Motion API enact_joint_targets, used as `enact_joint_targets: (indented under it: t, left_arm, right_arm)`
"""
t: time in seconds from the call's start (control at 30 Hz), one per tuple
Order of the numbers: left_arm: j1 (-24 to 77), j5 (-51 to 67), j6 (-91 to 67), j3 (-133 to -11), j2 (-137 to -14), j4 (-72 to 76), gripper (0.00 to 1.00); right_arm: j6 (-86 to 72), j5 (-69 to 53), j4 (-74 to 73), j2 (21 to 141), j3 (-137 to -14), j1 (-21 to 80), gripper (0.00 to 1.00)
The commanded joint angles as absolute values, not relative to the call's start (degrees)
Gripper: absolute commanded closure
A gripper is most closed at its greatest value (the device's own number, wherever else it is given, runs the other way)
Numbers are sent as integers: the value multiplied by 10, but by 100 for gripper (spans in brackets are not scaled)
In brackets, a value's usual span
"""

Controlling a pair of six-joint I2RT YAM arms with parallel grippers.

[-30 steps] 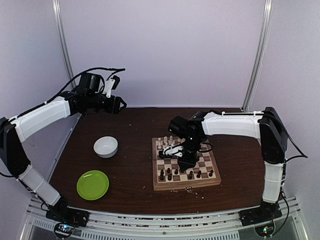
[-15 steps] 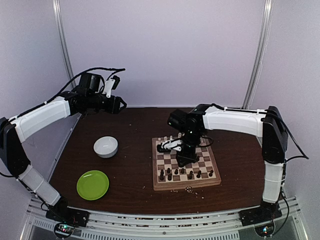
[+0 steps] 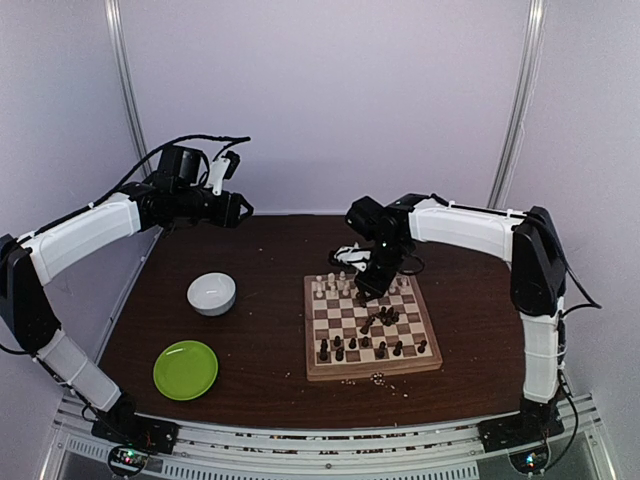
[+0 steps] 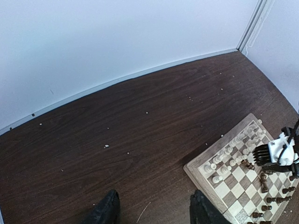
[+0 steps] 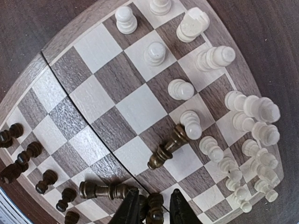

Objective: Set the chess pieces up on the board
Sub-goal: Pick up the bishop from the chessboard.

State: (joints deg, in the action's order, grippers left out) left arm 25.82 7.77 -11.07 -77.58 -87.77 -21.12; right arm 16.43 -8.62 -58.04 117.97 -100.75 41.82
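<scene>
The board (image 3: 309,335) lies right of the table's middle. Cream chess pieces (image 3: 335,283) crowd its far rows and dark ones (image 3: 350,345) stand along its near rows. My right gripper (image 3: 362,296) hangs over the board's far half. In the right wrist view its jaws (image 5: 154,191) are open, and a dark piece (image 5: 155,206) stands between the fingers with a gap on the right. Two dark pieces (image 5: 168,147) (image 5: 100,190) lie toppled on the board (image 5: 140,109), one near the cream ones (image 5: 252,112), the other mid-board toward the dark row. My left gripper (image 3: 236,208) is raised at the back left, open and empty (image 4: 155,210).
A white bowl (image 3: 212,293) and a round green plate (image 3: 186,369) sit left of the board. Pale crumbs (image 3: 378,378) lie by the board's near edge, and more dot the table in the left wrist view. Walls and frame posts close the back.
My right gripper has drawn back from the board's middle toward its far half, and its jaws have widened. Dark pieces now show lying mid-board. The left arm has not moved.
</scene>
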Motion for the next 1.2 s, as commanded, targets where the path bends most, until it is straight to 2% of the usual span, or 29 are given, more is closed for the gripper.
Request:
enact_joint_targets:
  t: [0.0,0.6,1.17]
  left_arm:
    - [259,87,-116,-794,-881,-198,49]
    - [260,88,-116,-795,-882,-198,48]
    - [259,90,-117,-795,-884,-198,49]
  right_arm:
    - [133,-70,-574,1208,-1026,420,76]
    - [110,-59,-574,1262,-1054,413,74]
    - [103,-51,-573,1228,-1016,404,94]
